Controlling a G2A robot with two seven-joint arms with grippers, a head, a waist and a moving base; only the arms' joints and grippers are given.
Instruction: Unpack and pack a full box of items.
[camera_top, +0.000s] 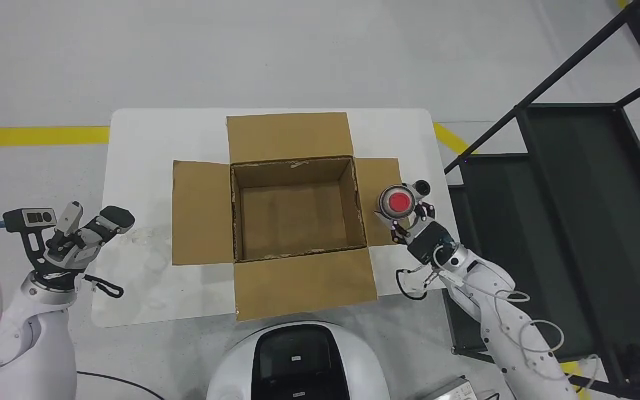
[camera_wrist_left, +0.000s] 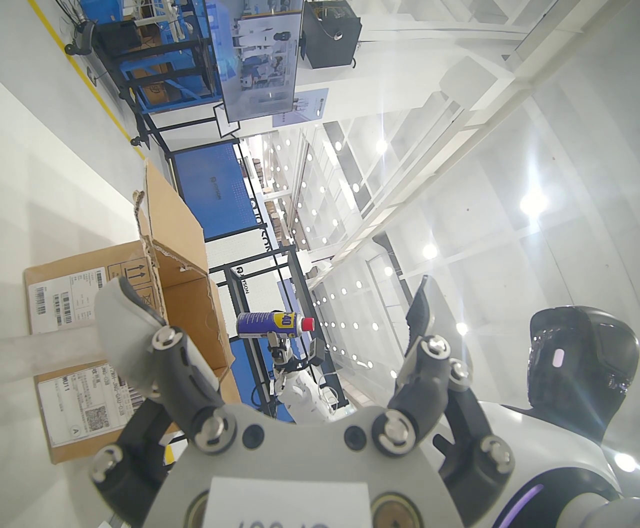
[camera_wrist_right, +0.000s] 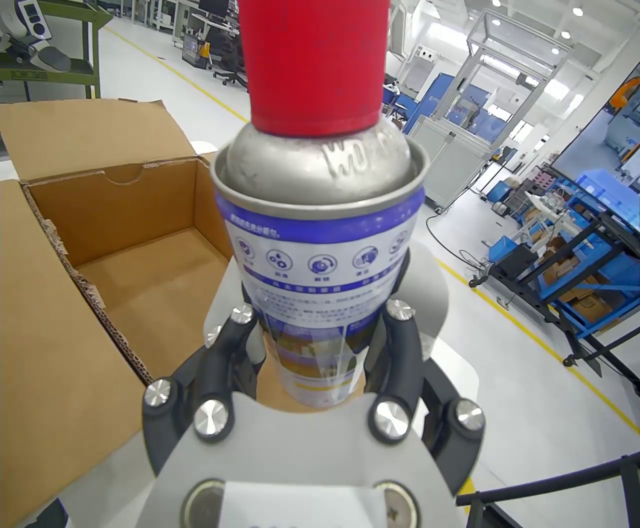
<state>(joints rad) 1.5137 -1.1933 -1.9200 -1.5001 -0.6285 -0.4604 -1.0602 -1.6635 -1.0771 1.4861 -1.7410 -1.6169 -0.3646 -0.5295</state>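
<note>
Top view | box (camera_top: 295, 215) open — floor showing | right hand (camera_top: 408, 214) holds can (camera_top: 400, 201)

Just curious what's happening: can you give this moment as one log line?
cardboard box: open, empty | right tool: shut on red-capped spray can, upright over box's right flap | left tool: open, at table's left edge

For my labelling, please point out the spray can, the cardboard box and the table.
spray can (camera_wrist_right: 320, 260): right wrist view, on its printed label.
cardboard box (camera_top: 295, 215): top view, on its bare inner floor.
table (camera_top: 160, 140): top view, on a bare corner.
</note>
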